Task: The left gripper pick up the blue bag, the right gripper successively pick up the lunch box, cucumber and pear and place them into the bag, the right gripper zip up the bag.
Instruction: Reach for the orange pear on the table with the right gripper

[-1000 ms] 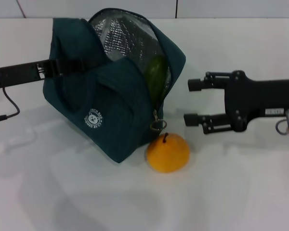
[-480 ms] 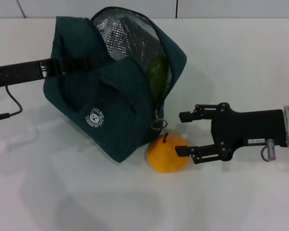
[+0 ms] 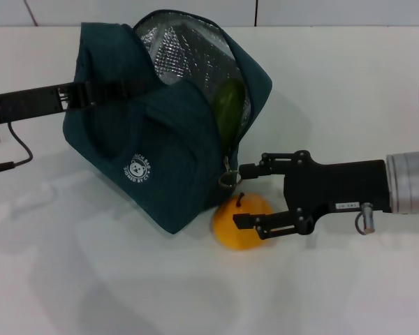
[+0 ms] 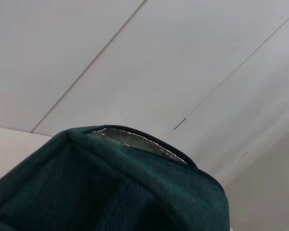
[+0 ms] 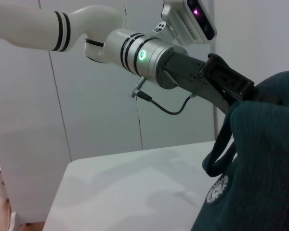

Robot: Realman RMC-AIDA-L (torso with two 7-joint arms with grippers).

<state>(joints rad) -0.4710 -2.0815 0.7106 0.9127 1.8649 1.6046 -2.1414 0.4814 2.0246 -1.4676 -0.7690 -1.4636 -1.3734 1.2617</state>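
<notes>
The right gripper (image 3: 243, 196) has 2 black linkage fingers, a white label and a silver wrist; the left gripper (image 5: 229, 84) trails a black cable.

Open blue bag (image 3: 150, 150) tilted mid-tabletop, foil lining showing, cucumber (image 3: 228, 112) upright inside. Yellow-orange pear (image 3: 239, 222) just beside its near corner.

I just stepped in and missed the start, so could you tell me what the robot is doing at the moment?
It is packing a blue bag. The left claw holds the bag by a handle, keeping its mouth open; the cucumber is inside. The right claw, open, is above the pear on the white table beside the bag, not yet closed on it.
</notes>
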